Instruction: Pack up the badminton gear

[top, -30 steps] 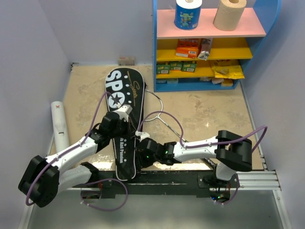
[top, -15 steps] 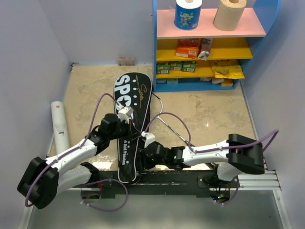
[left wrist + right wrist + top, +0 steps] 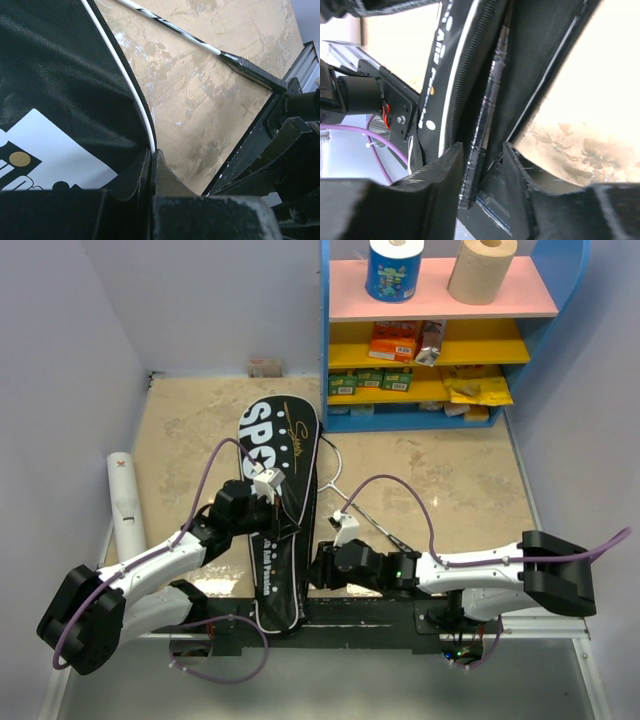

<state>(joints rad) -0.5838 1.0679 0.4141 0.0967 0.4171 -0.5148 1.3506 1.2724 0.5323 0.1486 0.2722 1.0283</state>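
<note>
Seen from above, a sandy tabletop (image 3: 450,480) has two robot arms reaching in from 6 o'clock. A long black cover (image 3: 284,445) with white lettering lies down the middle. Its wide head points to 12 o'clock and its narrow end reaches the near edge at 6 o'clock.

The left gripper (image 3: 151,160) is pinched tight on the cover's zip edge, with white piping running into its closed fingertips. It holds the cover about halfway along, on the cover's 3 o'clock side.

The right gripper (image 3: 482,150) sits at the cover's narrow end, on the 3 o'clock side. Its jaws are partly apart, straddling a black wrapped handle (image 3: 487,100) that lies between the cover's two zip edges. The handle touches one finger, and a gap shows beside the other.

A second racket (image 3: 175,28) lies bare on the tabletop just beside the cover, at 3 o'clock from it. Its thin shaft slants toward the near edge. A white tube (image 3: 125,502) lies along the tabletop's edge at 9 o'clock, well apart from the cover. A blue shelf (image 3: 326,340) stands at 1 o'clock.
</note>
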